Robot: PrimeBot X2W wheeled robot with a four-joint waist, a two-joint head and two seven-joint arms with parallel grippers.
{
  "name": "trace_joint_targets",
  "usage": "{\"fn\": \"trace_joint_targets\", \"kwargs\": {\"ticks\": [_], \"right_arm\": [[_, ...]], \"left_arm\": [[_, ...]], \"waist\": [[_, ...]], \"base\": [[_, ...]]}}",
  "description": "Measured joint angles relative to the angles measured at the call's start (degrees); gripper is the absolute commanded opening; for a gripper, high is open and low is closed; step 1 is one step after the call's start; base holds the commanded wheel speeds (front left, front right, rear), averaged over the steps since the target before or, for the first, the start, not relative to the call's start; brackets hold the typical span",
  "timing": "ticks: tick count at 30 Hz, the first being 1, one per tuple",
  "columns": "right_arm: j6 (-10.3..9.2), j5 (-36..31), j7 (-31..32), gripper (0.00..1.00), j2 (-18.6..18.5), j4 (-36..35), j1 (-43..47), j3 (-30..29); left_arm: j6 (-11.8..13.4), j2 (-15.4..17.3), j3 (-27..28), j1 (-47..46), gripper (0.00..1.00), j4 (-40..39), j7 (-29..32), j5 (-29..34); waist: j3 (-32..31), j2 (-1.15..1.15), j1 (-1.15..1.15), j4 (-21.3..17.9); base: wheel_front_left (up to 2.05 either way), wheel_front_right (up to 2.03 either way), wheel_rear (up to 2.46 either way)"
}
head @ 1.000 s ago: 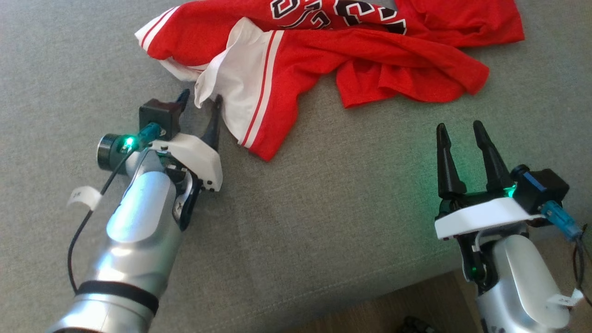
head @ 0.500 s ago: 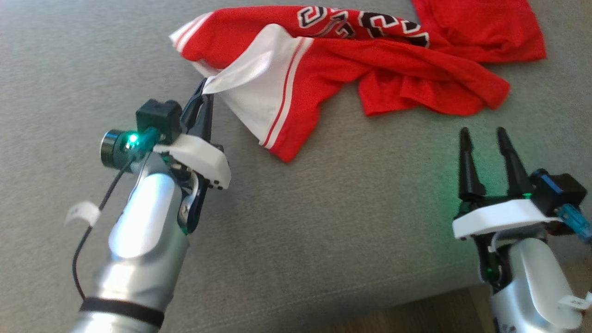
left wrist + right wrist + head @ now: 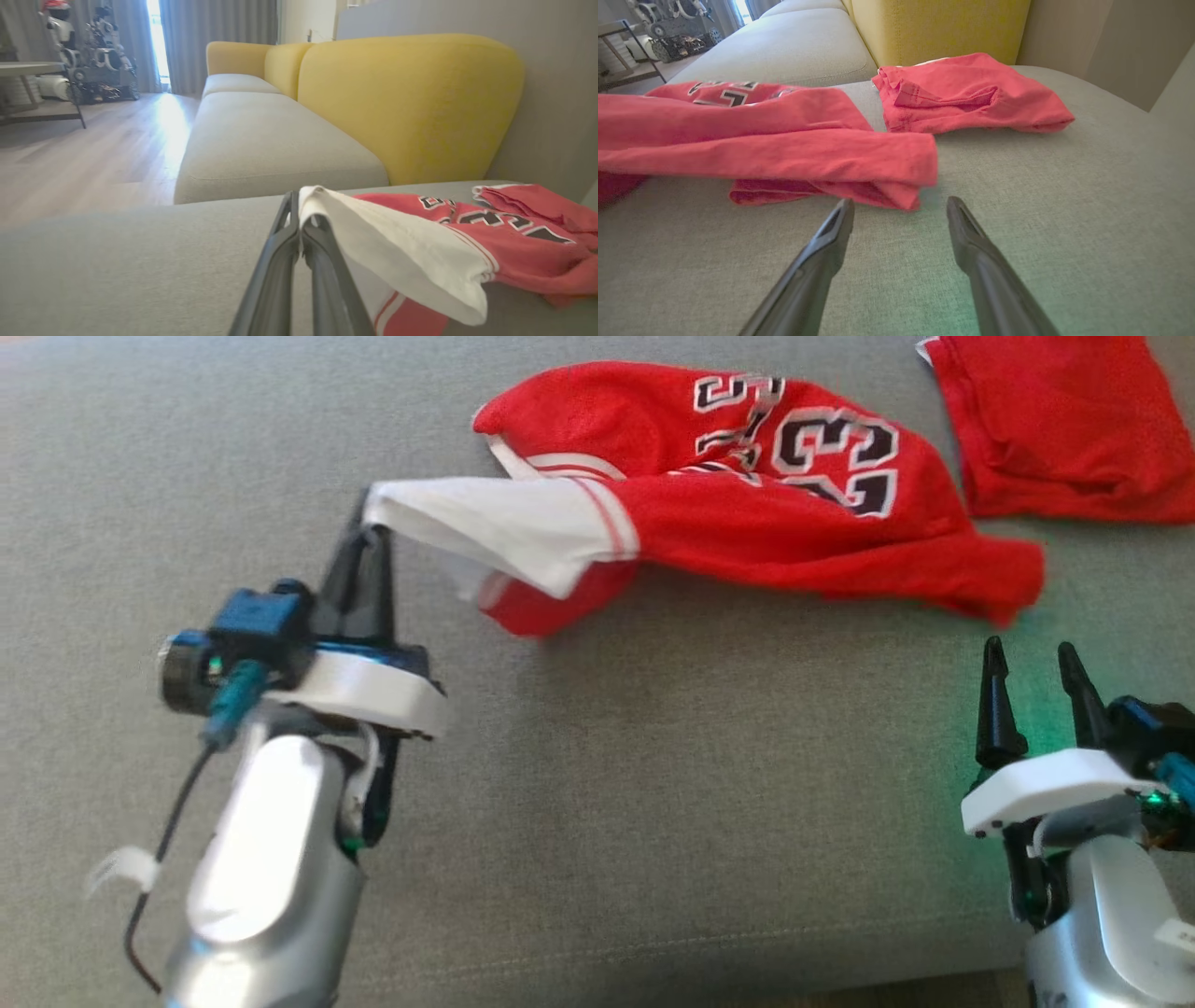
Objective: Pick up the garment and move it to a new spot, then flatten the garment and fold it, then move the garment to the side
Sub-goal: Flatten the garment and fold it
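Observation:
The garment point(image 3: 766, 495) is a red jersey with white trim and black-and-white numbers, stretched across the grey cushion. My left gripper point(image 3: 366, 527) is shut on its white corner and holds that corner lifted off the cushion. In the left wrist view the white fabric point(image 3: 373, 233) drapes over the closed fingertips of the left gripper point(image 3: 299, 205). My right gripper point(image 3: 1027, 663) stands open at the lower right, just short of the jersey's red hem point(image 3: 859, 177). Between the right gripper's point(image 3: 900, 207) fingers lies bare cushion.
A second red cloth point(image 3: 1055, 439) lies folded at the far right, close to the jersey. Yellow backrests point(image 3: 411, 102) rise behind the grey seat point(image 3: 653, 803). Wooden floor point(image 3: 84, 154) and other machines point(image 3: 88, 51) lie beyond the sofa.
My left gripper closed on the white corner, lifted it and pulled it leftward, stretching the jersey out. The head camera has shifted. The right gripper stayed open.

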Motion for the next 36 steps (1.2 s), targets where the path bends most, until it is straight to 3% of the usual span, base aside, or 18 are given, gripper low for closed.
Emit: {"fn": "trace_joint_targets", "kwargs": {"ticks": [9, 20, 36], "right_arm": [[0.00, 7.5, 0.3, 1.00, 0.0, 4.5, -1.9, 1.8], [0.00, 10.6, 3.1, 1.00, 0.0, 6.4, -1.7, 7.5], [0.00, 7.5, 7.6, 1.00, 0.0, 1.2, 5.1, 10.2]], "left_arm": [[0.3, 0.4, 1.5, 3.7, 0.00, -2.7, 0.0, 0.5], [0.2, 0.3, 1.8, 4.0, 0.00, -2.5, 0.0, 1.0], [0.0, -0.2, 2.6, 4.3, 0.00, -2.5, 0.0, 1.5]], "waist": [[-0.5, 0.00, 0.00, 0.5], [-0.5, 0.00, 0.00, 0.3], [-2.0, 0.00, 0.00, -0.8]], "base": [[0.00, 0.00, 0.00], [0.00, 0.00, 0.00], [0.00, 0.00, 0.00]]}}
